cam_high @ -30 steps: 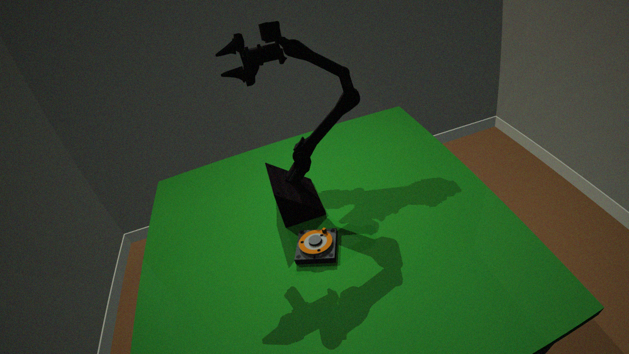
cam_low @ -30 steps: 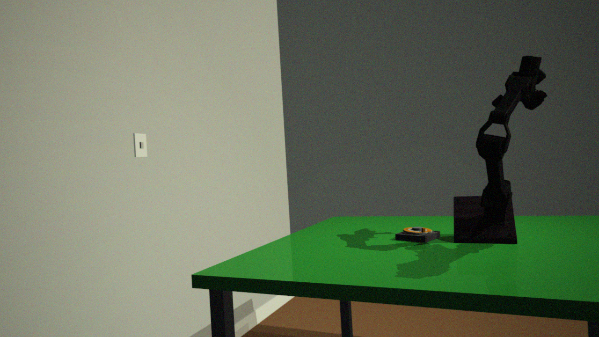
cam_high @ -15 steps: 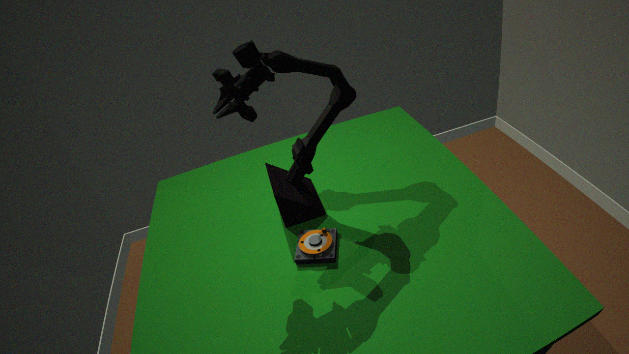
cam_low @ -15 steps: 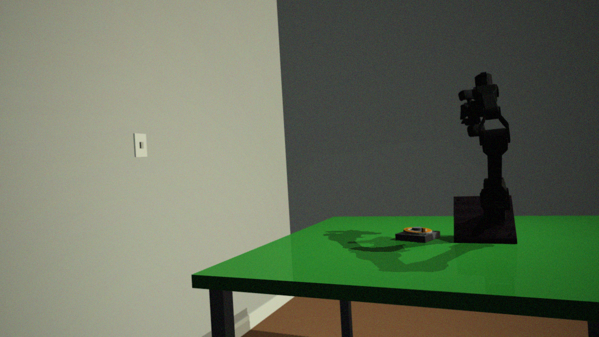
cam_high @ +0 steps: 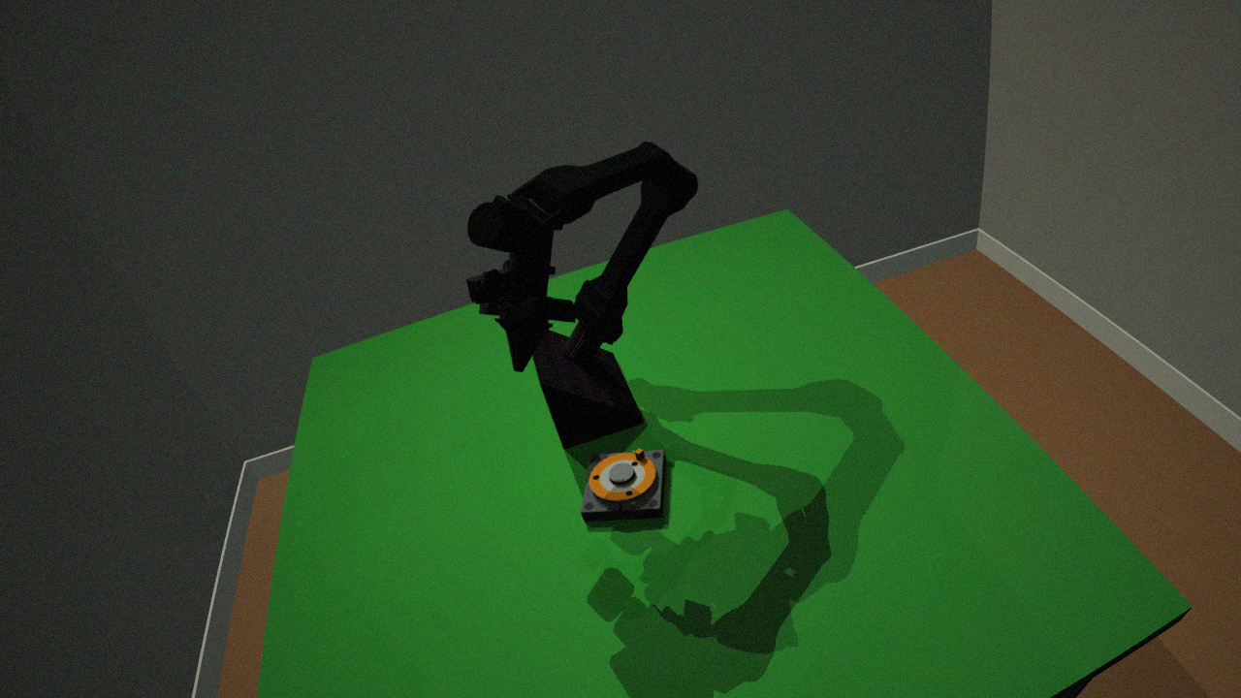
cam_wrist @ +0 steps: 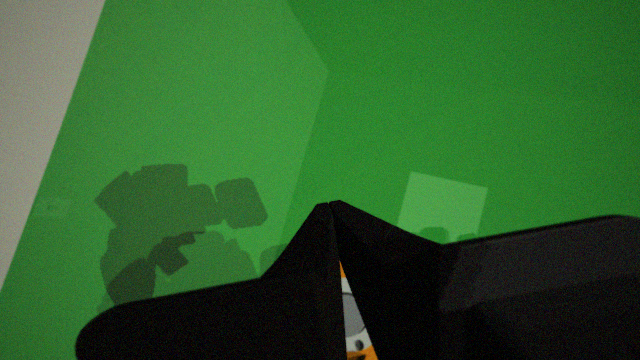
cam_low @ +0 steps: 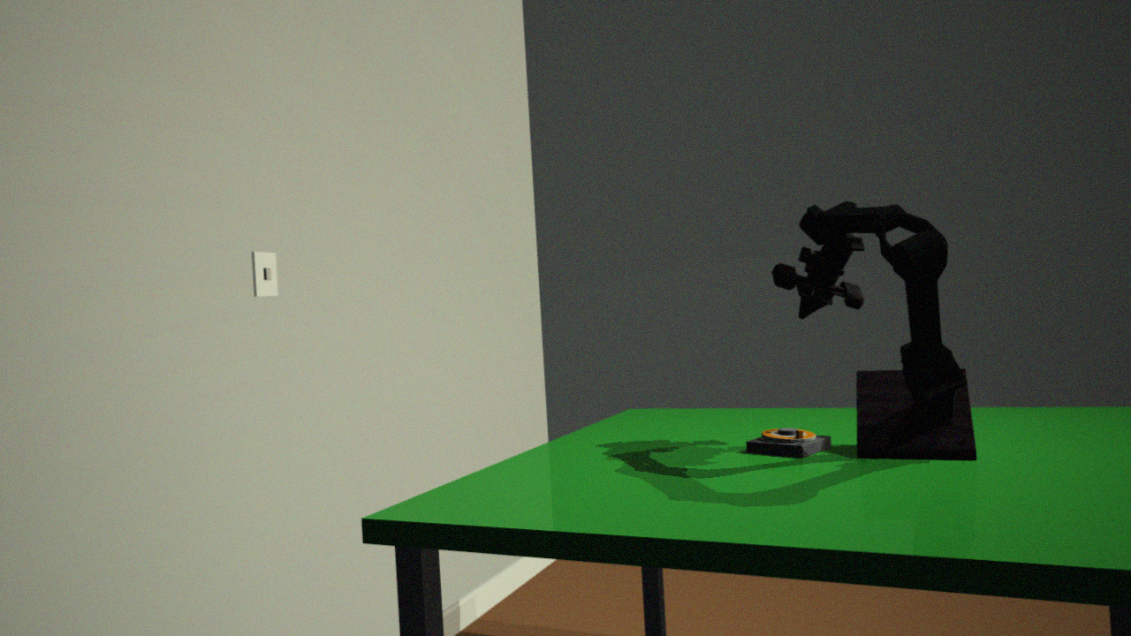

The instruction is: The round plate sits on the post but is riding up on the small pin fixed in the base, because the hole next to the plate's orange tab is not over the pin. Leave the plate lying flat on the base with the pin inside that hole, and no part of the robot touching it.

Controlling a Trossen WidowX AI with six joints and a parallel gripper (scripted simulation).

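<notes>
The round plate (cam_high: 650, 477) (cam_wrist: 369, 353), with an orange rim and a pale inner ring, sits around the grey post (cam_high: 620, 473) (cam_wrist: 352, 316) on the dark square base (cam_high: 652, 506) (cam_low: 770, 448). Its orange tab (cam_high: 639, 454) points to the base's back edge, towards the arm, with a dark hole (cam_high: 634, 463) beside it. In the exterior view the plate looks raised above the base. The small pin cannot be made out. My gripper (cam_high: 519, 367) (cam_low: 802, 316) (cam_wrist: 329, 214) is shut and empty, high above the table and clear of the plate. Its fingers hide most of the plate in the wrist view.
The base lies on the green table (cam_high: 390, 521) (cam_low: 569, 506), close in front of the arm's dark mounting block (cam_high: 594, 407) (cam_low: 885, 427). Arm shadows fall over the table beside and in front of the base. Grey walls stand behind the table.
</notes>
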